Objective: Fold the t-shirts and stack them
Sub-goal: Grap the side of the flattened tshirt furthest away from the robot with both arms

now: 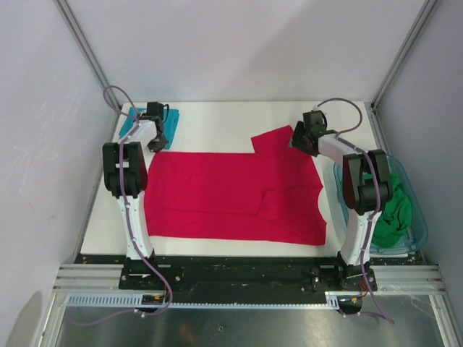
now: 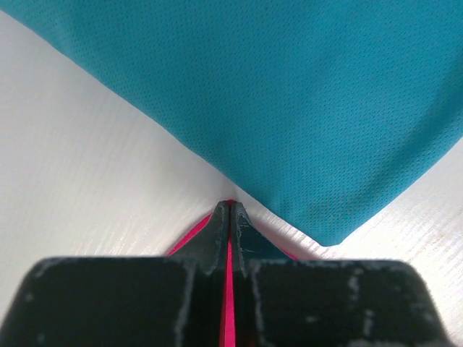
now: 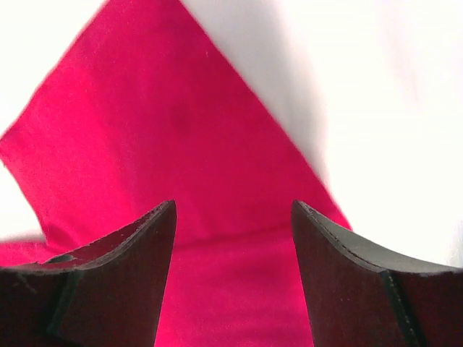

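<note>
T-shirts, one red, one teal, one green

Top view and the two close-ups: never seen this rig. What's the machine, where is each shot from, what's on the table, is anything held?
Two small robot arms are bolted at the near edge of a white table. The top view looks down from above and behind them: left arm, right arm. Each close-up comes from a camera on one wrist, looking past that arm's own jaws. A crimson t-shirt lies spread on the table; a teal t-shirt lies at the far left corner; a green t-shirt sits bunched in a clear plastic tub on the right. The left jaws are shut on the crimson shirt's corner, beside the teal one. The right jaws are open over its sleeve, holding nothing.
</note>
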Available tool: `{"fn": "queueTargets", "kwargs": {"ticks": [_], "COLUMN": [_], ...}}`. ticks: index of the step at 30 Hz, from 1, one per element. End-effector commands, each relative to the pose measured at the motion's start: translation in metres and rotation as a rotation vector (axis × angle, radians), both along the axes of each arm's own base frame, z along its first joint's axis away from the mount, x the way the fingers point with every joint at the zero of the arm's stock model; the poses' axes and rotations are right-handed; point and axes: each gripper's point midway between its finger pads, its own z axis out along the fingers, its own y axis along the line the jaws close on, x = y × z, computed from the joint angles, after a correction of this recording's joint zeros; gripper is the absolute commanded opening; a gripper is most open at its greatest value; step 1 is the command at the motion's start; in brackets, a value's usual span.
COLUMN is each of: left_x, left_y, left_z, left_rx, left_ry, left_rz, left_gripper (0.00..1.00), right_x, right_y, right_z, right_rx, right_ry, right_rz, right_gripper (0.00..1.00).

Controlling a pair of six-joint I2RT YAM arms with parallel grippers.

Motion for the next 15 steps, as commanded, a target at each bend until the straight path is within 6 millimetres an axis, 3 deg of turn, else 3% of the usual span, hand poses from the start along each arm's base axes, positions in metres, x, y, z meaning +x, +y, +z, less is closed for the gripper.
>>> {"fn": "queueTargets", "kwargs": {"ticks": [1,8,15], "left_x": [0.000,0.002,0.005], "left_y": [0.008,0.007,0.008], "left_z": [0.032,0.035,0.035], "left_rx": [0.038,0.036,0.036], "left_ry": [-0.051,-0.060,-0.064], "left_rz": [0.014,0.002,-0.004], "left_gripper": [0.00,0.00,0.00], "right_x": [0.049,0.095,0.117], "right_y": [-0.011,-0.010,-0.009], "right_z": [0.017,-0.002,-0.021], "right_rx": [-0.082,-0.145,-0.173], "right_ry": [-0.113,-0.074,-0.029], "right_rz": [-0.010,0.002,0.000], "right_gripper": [0.69,0.66,0.61]}}
